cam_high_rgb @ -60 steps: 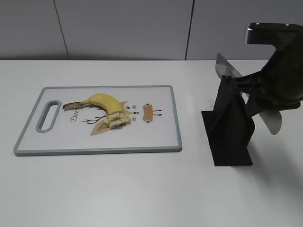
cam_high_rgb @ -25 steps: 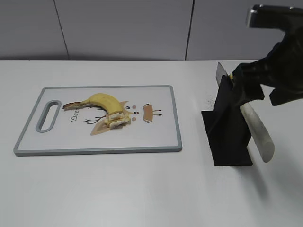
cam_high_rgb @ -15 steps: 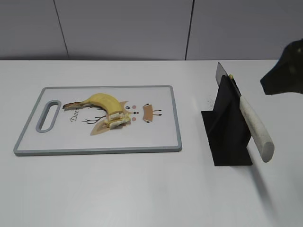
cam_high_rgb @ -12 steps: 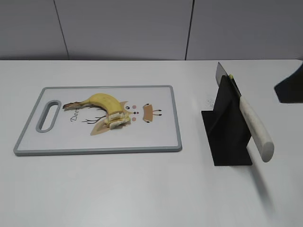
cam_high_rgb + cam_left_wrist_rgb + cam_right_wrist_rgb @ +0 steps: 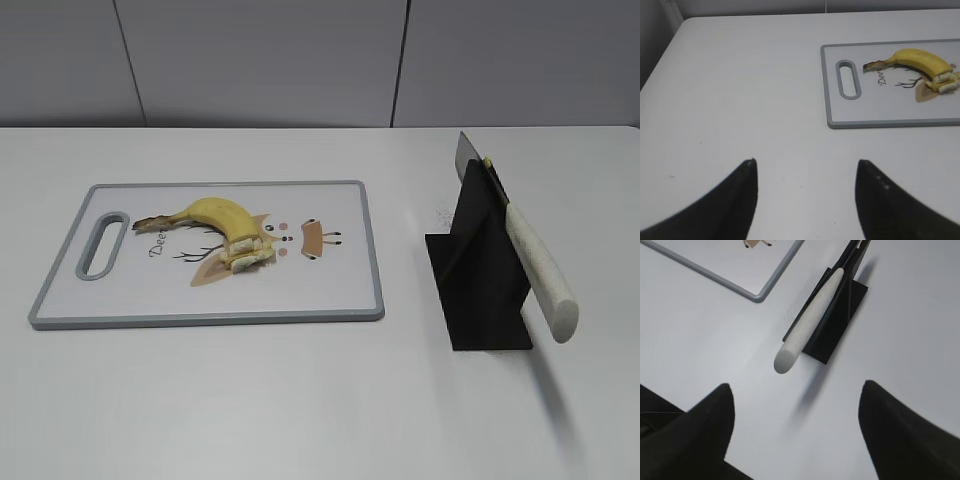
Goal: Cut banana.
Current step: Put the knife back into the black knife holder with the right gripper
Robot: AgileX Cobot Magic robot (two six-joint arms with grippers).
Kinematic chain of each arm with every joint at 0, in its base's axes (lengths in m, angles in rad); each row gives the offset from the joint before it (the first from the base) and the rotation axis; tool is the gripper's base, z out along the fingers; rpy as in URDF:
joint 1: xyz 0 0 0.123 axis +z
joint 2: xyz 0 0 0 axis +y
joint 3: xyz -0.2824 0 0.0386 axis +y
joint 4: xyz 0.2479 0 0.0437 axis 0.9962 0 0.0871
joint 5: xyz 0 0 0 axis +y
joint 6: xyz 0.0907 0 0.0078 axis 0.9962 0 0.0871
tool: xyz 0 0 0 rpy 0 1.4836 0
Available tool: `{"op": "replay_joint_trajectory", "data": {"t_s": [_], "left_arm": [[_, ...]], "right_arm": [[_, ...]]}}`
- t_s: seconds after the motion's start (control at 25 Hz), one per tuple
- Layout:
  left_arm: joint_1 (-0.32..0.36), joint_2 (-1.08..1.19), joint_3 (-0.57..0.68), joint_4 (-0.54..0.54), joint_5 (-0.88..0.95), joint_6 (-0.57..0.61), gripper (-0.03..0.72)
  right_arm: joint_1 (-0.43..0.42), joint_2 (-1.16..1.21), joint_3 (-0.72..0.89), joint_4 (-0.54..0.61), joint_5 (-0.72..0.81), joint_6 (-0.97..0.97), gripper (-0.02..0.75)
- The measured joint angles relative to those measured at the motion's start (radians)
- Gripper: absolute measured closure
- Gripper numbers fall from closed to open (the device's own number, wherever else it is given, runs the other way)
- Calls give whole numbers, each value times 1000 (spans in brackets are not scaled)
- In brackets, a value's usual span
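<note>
Banana: the banana (image 5: pixel 222 222) lies near the middle of the cutting board (image 5: pixel 330 300), dark stem toward 9 o'clock, cut end with a few thin slices (image 5: pixel 247 257) touching it at 5 o'clock.
Knife: the knife (image 5: pixel 530 265) sits slotted in the black stand (image 5: pixel 480 290), at 3 o'clock from the board, pale handle slanting down toward 5 o'clock.
Left gripper: the left gripper (image 5: pixel 805 200) hangs spread over bare table (image 5: pixel 300 400), with the board at 1 o'clock in its wrist view.
Right gripper: the right gripper (image 5: pixel 795 435) is spread wide, the knife handle at 12 o'clock, untouched.

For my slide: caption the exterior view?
Partly sliced banana on deer-print cutting board; knife parked in black stand.
</note>
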Motion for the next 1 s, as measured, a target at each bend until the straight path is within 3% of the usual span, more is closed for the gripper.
{"op": "replay_joint_trajectory", "data": {"t_s": [0.56, 1.0], "left_arm": [[0, 0, 0, 0, 0, 0, 97], [0, 0, 0, 0, -1, 0, 97]], "right_arm": [[0, -369, 195, 19, 114, -45, 148], [0, -553, 211, 21, 141, -47, 155]]}}
